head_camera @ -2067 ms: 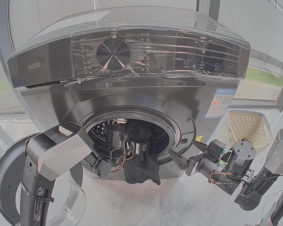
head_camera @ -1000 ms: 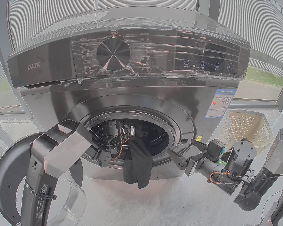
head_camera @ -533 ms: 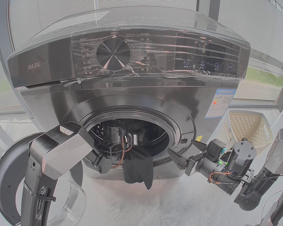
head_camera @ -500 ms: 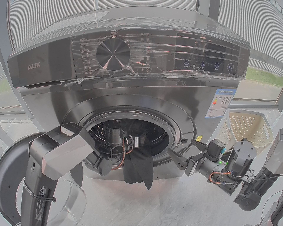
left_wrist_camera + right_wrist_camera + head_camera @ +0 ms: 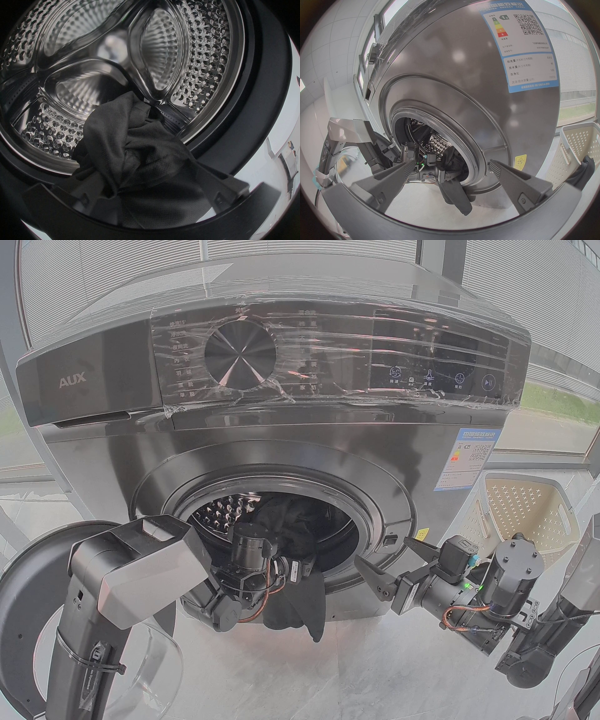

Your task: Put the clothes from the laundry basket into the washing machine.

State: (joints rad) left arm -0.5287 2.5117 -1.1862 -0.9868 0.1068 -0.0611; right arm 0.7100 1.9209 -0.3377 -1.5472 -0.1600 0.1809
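Note:
A black garment lies bunched in the washing machine drum, with one end hanging over the door lip. My left gripper sits at the bottom of the opening. In the left wrist view its fingers stand wide apart, open, with the garment lying between and over them. My right gripper hovers open and empty to the right of the opening, in front of the machine. The beige laundry basket stands at the right; a dark piece of clothing shows inside it.
The round glass door is swung open at the left, beside my left arm. Pale floor lies free in front of the machine. The basket leans close to the machine's right side.
My left gripper pushed the garment up into the drum, then drew back and down to the door lip. Less cloth hangs outside than two seconds ago. The right arm has not moved.

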